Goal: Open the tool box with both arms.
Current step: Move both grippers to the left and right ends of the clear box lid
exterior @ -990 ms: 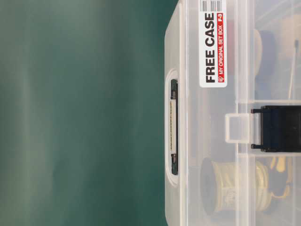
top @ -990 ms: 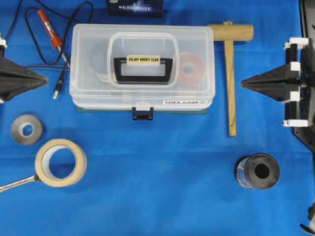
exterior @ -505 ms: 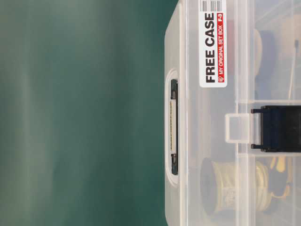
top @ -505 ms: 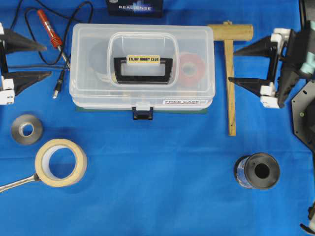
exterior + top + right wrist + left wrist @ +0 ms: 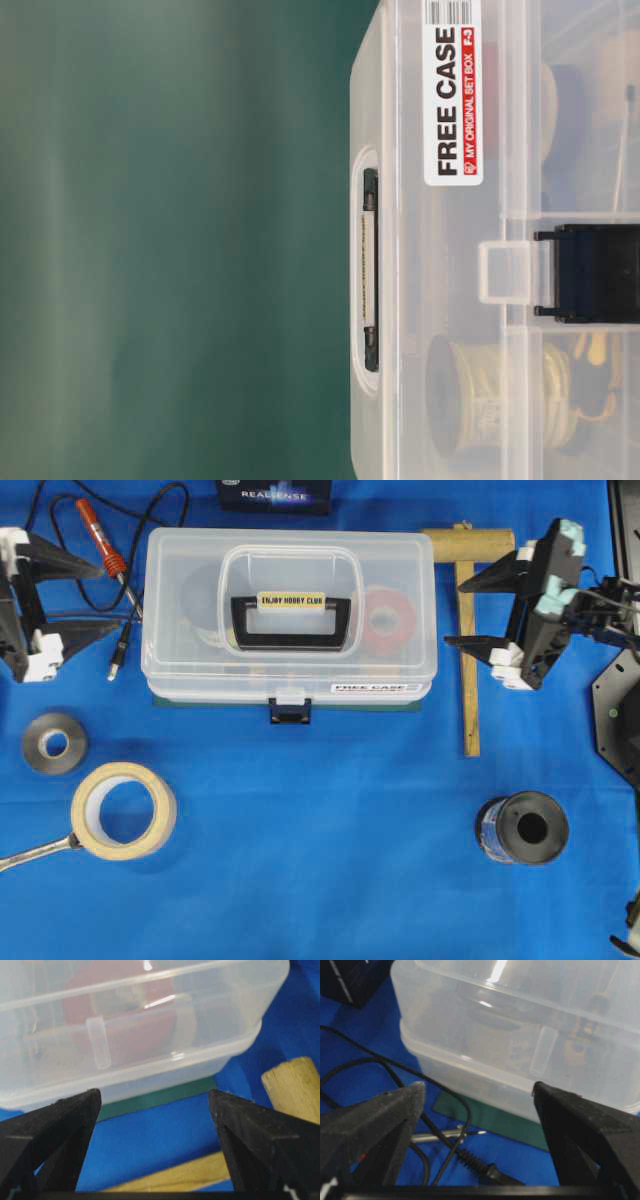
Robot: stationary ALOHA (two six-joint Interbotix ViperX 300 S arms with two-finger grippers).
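Blue-covered bench [image 5: 330, 860] carried the tool box [image 5: 290, 610], lid latched. I saw left end effector [image 5: 85, 598] and right end effector [image 5: 470, 610] flanking it, spread open, empty. Smooth, stiff plastic; I judged the front latch [image 5: 290, 714] the release point.

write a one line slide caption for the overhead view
Closed tool box on blue cloth, open left end effector and right end effector flanking its two ends, neither touching it.

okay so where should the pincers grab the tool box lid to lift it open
After the black front latch is released, probably grip the lid's short end walls: left pincer from the left, right pincer from the right. Both are open, facing the tool box ends.
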